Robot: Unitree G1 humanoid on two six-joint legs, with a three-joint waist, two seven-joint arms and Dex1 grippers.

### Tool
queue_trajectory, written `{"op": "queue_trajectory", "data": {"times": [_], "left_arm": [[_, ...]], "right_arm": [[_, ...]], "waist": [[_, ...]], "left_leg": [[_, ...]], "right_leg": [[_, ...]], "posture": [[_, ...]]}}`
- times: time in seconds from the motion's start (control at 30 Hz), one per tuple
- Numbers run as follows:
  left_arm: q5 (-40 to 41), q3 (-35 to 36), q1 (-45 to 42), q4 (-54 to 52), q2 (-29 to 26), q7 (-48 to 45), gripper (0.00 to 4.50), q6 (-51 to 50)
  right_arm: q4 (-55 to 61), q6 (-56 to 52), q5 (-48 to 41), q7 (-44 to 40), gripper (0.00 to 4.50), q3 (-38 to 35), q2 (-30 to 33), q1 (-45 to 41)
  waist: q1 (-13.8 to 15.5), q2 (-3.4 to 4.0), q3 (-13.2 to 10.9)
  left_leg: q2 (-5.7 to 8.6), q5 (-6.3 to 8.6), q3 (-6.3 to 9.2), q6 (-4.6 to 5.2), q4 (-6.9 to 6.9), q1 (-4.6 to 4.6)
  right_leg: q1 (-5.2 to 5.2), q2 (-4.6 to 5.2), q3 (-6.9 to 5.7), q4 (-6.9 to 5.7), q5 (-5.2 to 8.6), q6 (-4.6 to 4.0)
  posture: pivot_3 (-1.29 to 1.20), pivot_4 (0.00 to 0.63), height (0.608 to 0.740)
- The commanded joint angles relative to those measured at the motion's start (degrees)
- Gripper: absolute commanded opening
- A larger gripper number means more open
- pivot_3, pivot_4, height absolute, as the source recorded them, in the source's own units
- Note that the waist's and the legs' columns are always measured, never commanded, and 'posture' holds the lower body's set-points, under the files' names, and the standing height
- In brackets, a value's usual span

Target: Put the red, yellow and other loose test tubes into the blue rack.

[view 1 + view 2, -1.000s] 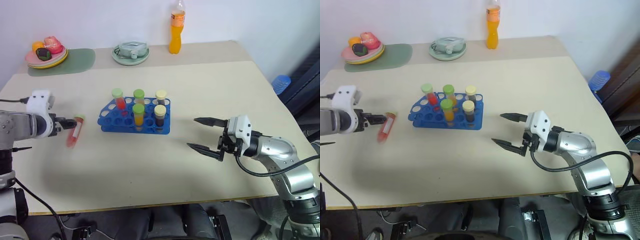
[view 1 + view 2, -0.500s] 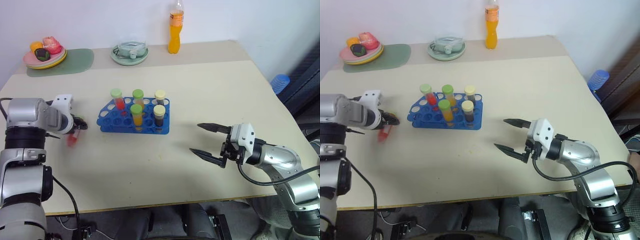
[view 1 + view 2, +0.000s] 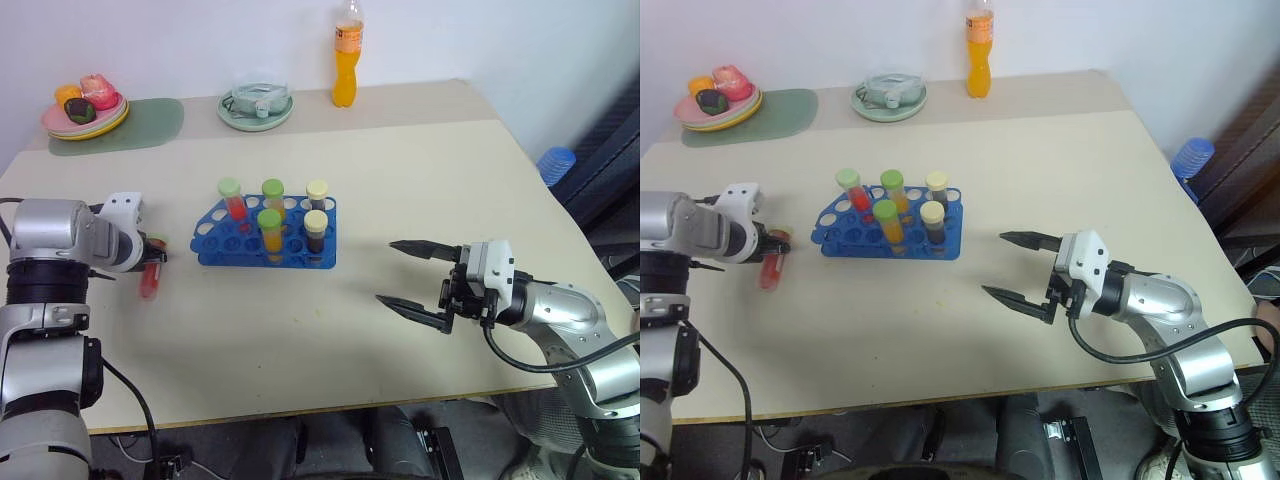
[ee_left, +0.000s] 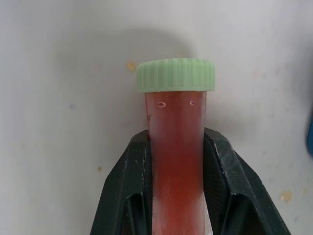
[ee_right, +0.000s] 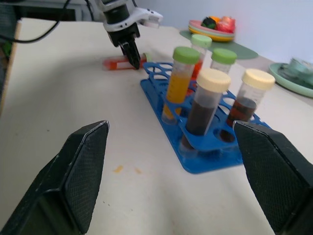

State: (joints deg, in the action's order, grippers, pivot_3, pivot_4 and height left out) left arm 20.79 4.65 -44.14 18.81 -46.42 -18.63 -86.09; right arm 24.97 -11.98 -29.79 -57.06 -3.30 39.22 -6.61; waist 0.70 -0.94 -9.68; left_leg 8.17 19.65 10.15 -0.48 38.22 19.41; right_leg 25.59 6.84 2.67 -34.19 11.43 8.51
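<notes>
Left gripper point(image 3: 152, 250) has closed on the red tube point(image 4: 177, 161) since a second ago; its black fingers clamp the tube just below the green cap. Tube lies on the table point(image 3: 420, 170) left of the blue rack point(image 3: 225, 245), near it, not touching. Rack holds five capped tubes. Right gripper point(image 3: 412, 280) hangs wide open and empty, right of the rack, over bare tabletop. No readable writing on tubes or rack.
</notes>
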Motion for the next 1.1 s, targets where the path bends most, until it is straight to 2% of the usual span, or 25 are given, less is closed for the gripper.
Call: {"op": "queue_trajectory", "data": {"times": [0.03,0.17,0.23,0.37,0.4,0.47,0.53,0.6,0.83,1.1], "left_arm": [[1.58,3.79,2.04,-7.81,-2.39,-2.25,0.75,-0.76],[4.02,6.28,5.83,-16.49,-4.78,-6.5,0.75,2.47],[5.41,7.57,9.19,-22.04,-5.46,-9.69,0.75,7.73],[8.41,13.02,13.96,-33.51,-1.28,-12.71,0.75,18.92],[8.7,14.22,14.64,-35.37,1.08,-12.75,0.75,23.37],[8.35,17.28,15.78,-37.39,8.85,-12.22,0.75,38.94],[7.78,17.44,17.55,-38.28,12.59,-12.6,0.75,45.7],[6.18,15.63,19.44,-38.73,13.52,-12.39,0.75,48.17],[-2.86,10.62,26.74,-32.97,17.49,-15.27,0.75,75.26],[-2.12,8.44,30.27,-26.61,22.95,-18.47,0.75,88.9]], "right_arm": [[0.64,1.63,-1.19,-1.52,4.17,-0.05,-0.48,-1.56],[0.22,2.29,-1.71,-2.35,4.17,0.01,-1.14,-2.5],[0.2,2.32,-2.2,-2.57,4.17,0.05,-1.55,-2.86],[-0.43,2.3,-2.3,-2.69,4.17,-0.1,-2.13,-3.35],[-0.56,2.4,-2.14,-2.82,4.17,-0.18,-2.18,-3.31],[-0.71,2.51,-2.03,-2.95,4.17,-0.44,-2.14,-3.16],[-0.64,2.56,-2.04,-2.92,4.17,-0.88,-1.97,-2.86],[-0.5,2.5,-2.1,-2.88,4.17,-1.37,-1.7,-2.5],[-0.15,2.42,-1.55,-2.31,4.17,-2.07,-1.51,-1.47],[0.07,1.75,-1.49,-1.45,4.17,-2.26,-1.04,-1.8]], "waist": [[-0.13,0.0,0.0],[-0.07,0.0,0.0],[-0.08,0.0,0.0],[0.23,0.0,-0.01],[0.27,-0.01,0.0],[0.35,-0.02,0.0],[0.18,-0.02,0.01],[-0.15,-0.02,0.01],[0.38,0.0,0.03],[1.18,0.0,0.04]], "left_leg": [[0.0,0.0,0.0,0.0,0.0,0.0],[-0.01,0.01,-0.01,-0.01,0.0,0.03],[-0.01,0.01,-0.01,-0.01,0.0,0.02],[-0.03,0.02,-0.03,-0.01,0.0,0.03],[-0.03,0.02,-0.03,-0.01,0.03,0.05],[-0.02,0.02,-0.03,-0.01,0.03,0.01],[-0.05,0.02,-0.06,-0.02,0.05,0.0],[-0.09,0.02,-0.1,-0.02,0.03,-0.01],[-0.15,0.05,-0.28,-0.01,0.03,0.0],[-0.16,0.07,-0.31,0.03,0.08,-0.03]], "right_leg": [[0.02,0.0,0.0,0.0,0.0,0.0],[0.05,0.0,0.0,-0.01,0.0,0.0],[0.05,0.01,0.0,-0.01,0.0,0.0],[0.03,0.02,-0.01,0.02,-0.01,-0.02],[0.01,0.02,-0.02,0.04,-0.01,-0.03],[-0.06,0.03,-0.03,0.07,-0.02,-0.03],[-0.07,0.03,-0.06,0.09,-0.04,-0.07],[-0.05,0.02,-0.06,0.11,-0.05,-0.07],[0.01,0.0,-0.03,0.1,-0.07,-0.11],[-0.03,0.0,-0.03,0.1,-0.09,-0.12]], "posture": [[0.0,0.15,0.74],[0.0,0.15,0.74],[0.0,0.15,0.74],[0.0,0.15,0.74],[0.0,0.15,0.74],[0.0,0.15,0.74],[0.0,0.15,0.74],[0.0,0.15,0.74],[0.0,0.15,0.74],[0.0,0.15,0.74]]}}
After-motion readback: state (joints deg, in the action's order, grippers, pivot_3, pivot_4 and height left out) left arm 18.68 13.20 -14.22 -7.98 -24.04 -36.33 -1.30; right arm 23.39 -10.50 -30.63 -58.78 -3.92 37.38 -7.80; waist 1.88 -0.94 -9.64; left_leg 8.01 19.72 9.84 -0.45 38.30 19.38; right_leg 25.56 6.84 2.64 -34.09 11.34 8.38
